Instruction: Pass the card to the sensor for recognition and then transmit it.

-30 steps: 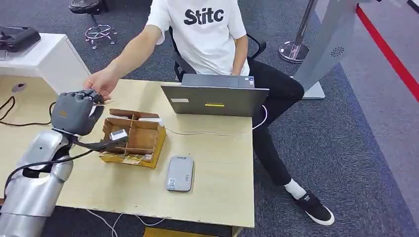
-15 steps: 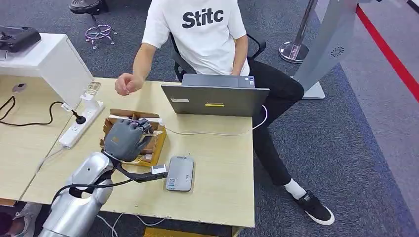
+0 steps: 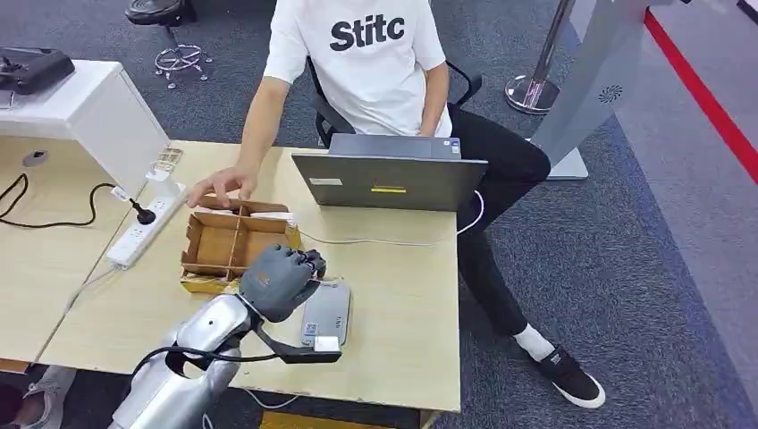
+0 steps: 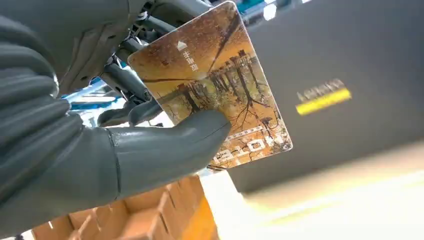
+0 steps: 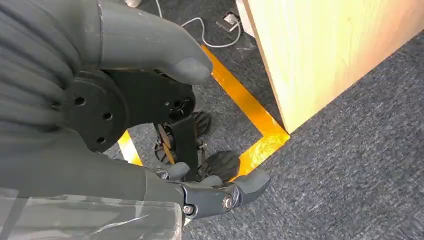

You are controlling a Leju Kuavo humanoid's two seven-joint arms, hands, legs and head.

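Observation:
My left hand [image 3: 279, 281] hovers over the far left part of the grey card sensor [image 3: 329, 313], which lies flat on the desk in front of the laptop. In the left wrist view that hand [image 4: 100, 150] pinches a card [image 4: 215, 75] printed with an autumn tree scene between the thumb and the fingers behind it. The card stands on edge, facing the laptop's dark lid [image 4: 350, 75]. My right hand [image 5: 125, 110] hangs low beside the desk leg, its thumb and fingers apart with nothing in them.
A divided cardboard box [image 3: 234, 246] sits left of the sensor, and a person's hand [image 3: 223, 185] rests on its far edge. The person sits behind the open laptop [image 3: 389, 181]. A white power strip [image 3: 147, 223] with cables lies further left.
My left hand travelled right and nearer with the card, from beside the person's hand, over the box, to above the sensor. The person's hand pulled back, then settled on the box.

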